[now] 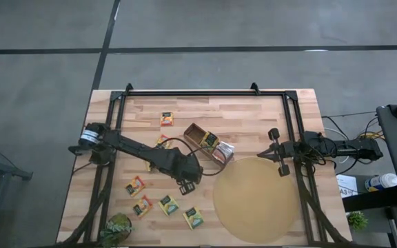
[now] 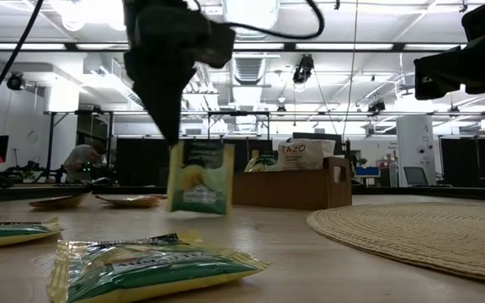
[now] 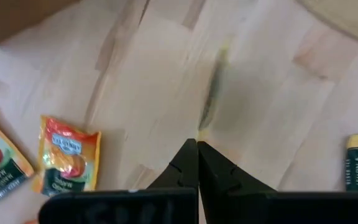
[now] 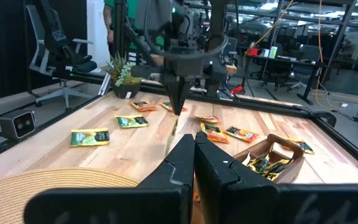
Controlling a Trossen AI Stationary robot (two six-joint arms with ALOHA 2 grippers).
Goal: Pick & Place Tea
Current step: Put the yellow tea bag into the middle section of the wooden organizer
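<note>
The left gripper (image 2: 172, 139) is pinched tight on the top edge of a green tea sachet (image 2: 200, 176), which hangs just over the table (image 1: 253, 110) near its middle, close to the mat's edge. The brown box (image 1: 209, 142) sits just past it, w/ some tea already inside. To do this well: keep the pinch tight, go slow so the bag won't swing, get right over the box, then let go low. The right gripper (image 4: 194, 140) waits by the right edge, closed on nothing. More sachets lie near the front-left corner.
</note>
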